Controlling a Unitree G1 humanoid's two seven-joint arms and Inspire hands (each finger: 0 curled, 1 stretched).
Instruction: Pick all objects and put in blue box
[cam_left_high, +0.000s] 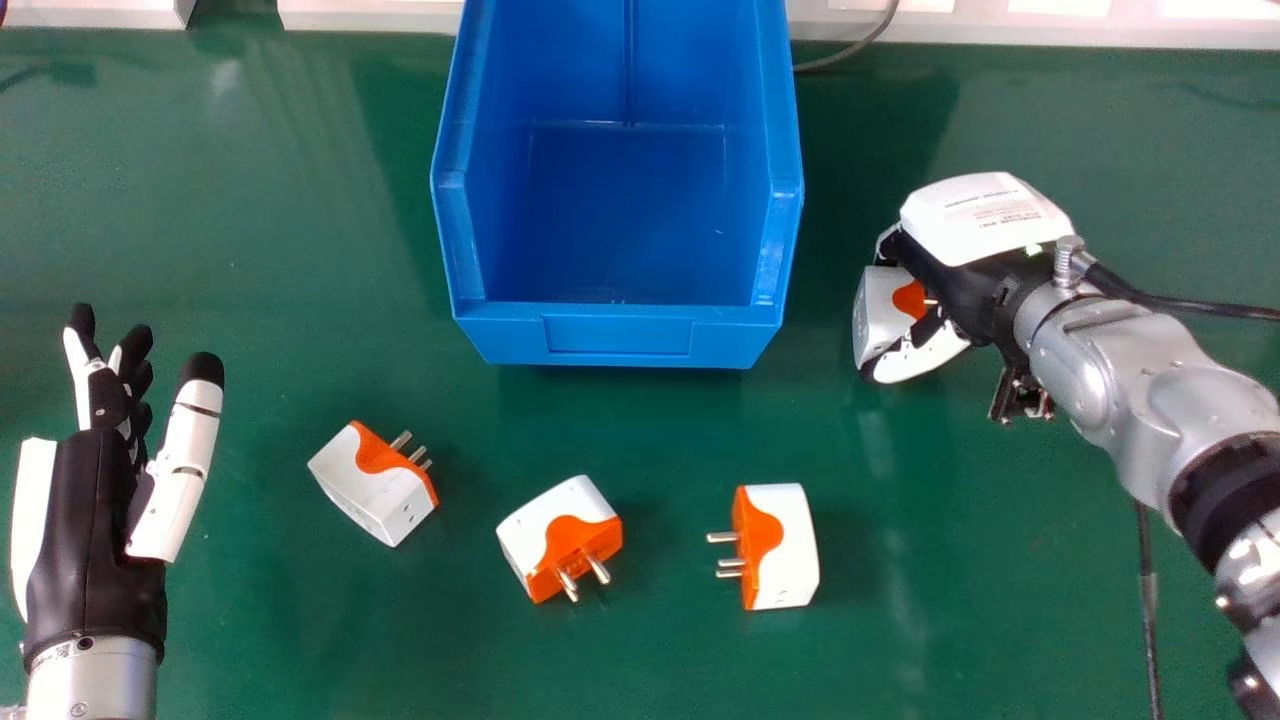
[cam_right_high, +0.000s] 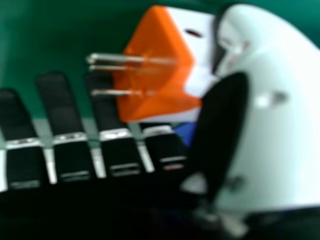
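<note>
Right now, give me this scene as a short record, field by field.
surface: green tabletop
container: open blue plastic box, far side, middle
loose items: three white-and-orange plug adapters with metal pins, left, middle and right, nearer than the box
fourth adapter: white and orange, right of the box, between thumb and fingers of the right robot hand
left robot hand: open, left of the loose adapters
lifted: cannot tell
adapters seen in box: none
</note>
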